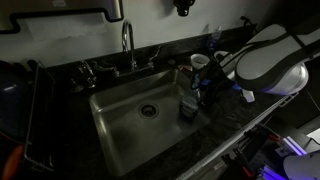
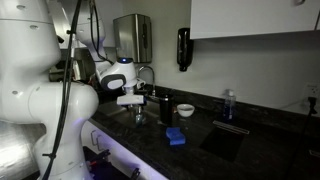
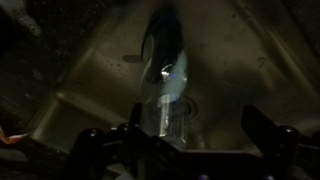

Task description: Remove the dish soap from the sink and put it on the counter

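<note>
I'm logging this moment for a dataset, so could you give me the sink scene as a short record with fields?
soap bottle: inside the sink, close to one side wall
sink: steel basin, round drain in the middle
gripper: over the bottle, jaws apart on either side of it
grasp: not closed yet
counter: dark stone
on the counter: flat blue pad, white bowl

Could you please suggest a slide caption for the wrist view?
The hand straddles the dish soap bottle above the floor of the sink.
</note>
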`<state>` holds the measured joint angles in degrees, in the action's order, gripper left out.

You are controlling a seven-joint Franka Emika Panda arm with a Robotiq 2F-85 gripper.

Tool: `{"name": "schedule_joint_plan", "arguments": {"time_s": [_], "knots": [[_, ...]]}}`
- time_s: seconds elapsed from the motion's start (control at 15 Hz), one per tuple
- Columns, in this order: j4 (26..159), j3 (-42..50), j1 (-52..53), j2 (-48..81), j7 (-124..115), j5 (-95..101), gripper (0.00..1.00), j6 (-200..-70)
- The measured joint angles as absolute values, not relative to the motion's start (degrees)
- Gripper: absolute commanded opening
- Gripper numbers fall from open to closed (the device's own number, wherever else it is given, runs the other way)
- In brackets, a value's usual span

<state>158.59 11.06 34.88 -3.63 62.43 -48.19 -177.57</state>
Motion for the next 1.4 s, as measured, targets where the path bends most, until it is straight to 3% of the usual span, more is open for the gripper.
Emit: {"name": "schedule_joint_plan", "arguments": {"time_s": [0.4,1.4], "knots": [[158.9,10.0,33.2,2.8,59.2,-44.5,1.0,-188.2],[153.9,8.9,31.8,6.9,51.2,-42.9,1.0,-186.5]]}}
